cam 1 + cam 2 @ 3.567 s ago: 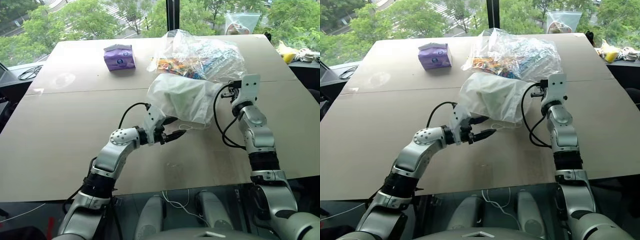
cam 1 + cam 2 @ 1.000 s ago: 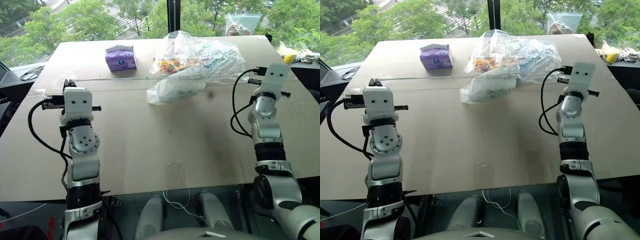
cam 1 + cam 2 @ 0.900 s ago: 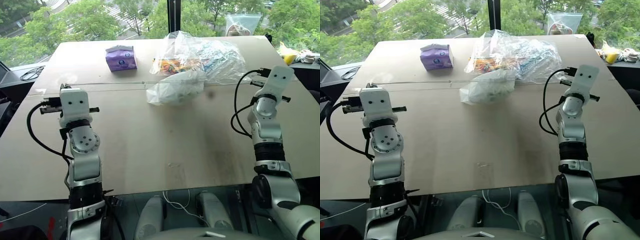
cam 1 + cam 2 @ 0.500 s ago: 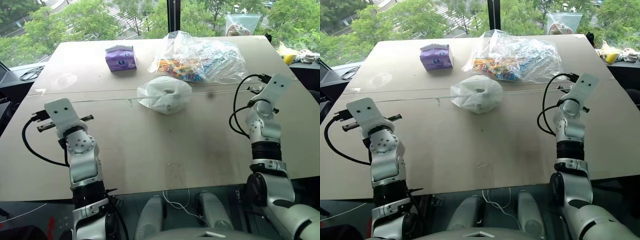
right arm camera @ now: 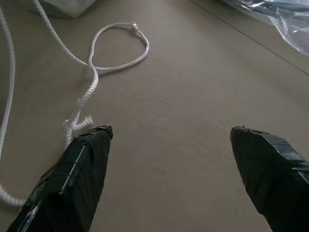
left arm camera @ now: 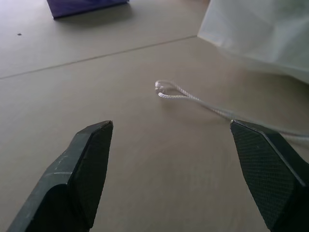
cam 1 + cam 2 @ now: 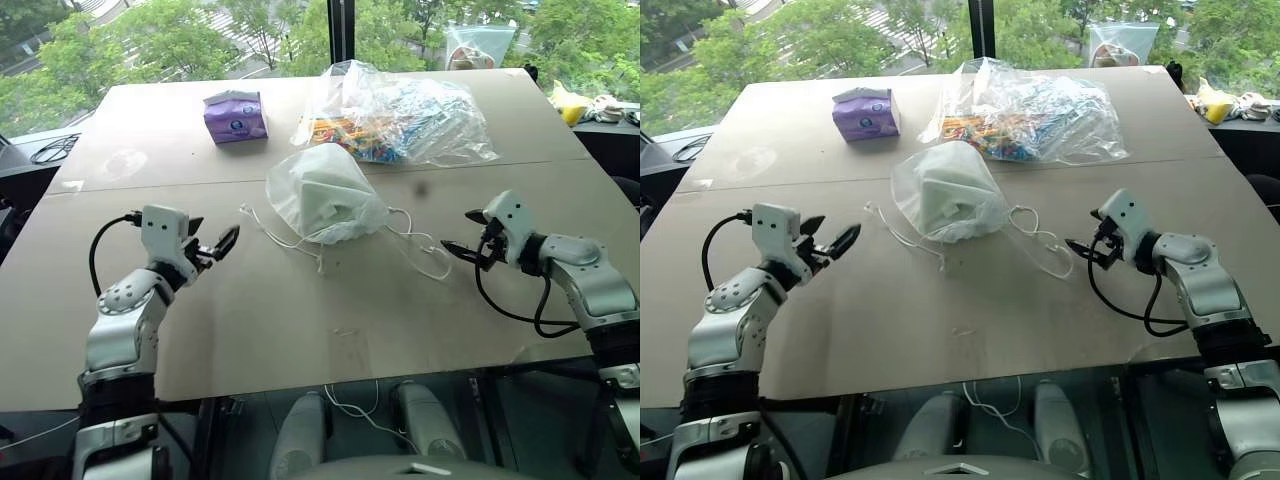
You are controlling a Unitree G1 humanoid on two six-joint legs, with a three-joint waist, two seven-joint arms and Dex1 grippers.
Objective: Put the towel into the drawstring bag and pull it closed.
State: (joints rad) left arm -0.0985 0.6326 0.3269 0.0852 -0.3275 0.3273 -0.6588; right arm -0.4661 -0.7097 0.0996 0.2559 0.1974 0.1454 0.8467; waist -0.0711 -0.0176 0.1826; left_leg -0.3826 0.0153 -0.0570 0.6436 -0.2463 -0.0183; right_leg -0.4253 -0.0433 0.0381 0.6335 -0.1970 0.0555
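Observation:
The white drawstring bag (image 7: 322,195) lies at the table's middle, its mouth gathered shut. Through its thin fabric the towel (image 7: 328,203) shows as a pale green shape inside. One slack cord (image 7: 268,228) trails to the left of the bag and another cord (image 7: 420,245) loops to the right. My left gripper (image 7: 213,238) hovers low over the table, open, a hand's width short of the left cord's end (image 6: 166,89). My right gripper (image 7: 458,247) is open too, beside the right cord's frayed end (image 5: 77,123). Neither holds anything.
A big clear plastic bag (image 7: 400,105) of colourful items sits just behind the drawstring bag. A purple packet (image 7: 236,115) stands at the back left. Another clear bag (image 7: 480,45) leans at the far edge by the window, and yellow items (image 7: 565,100) lie off the right side.
Both grippers have let go of the taut cords and opened. The right arm has dropped towards the table. The cords now lie slack and the bag has settled nearer to me.

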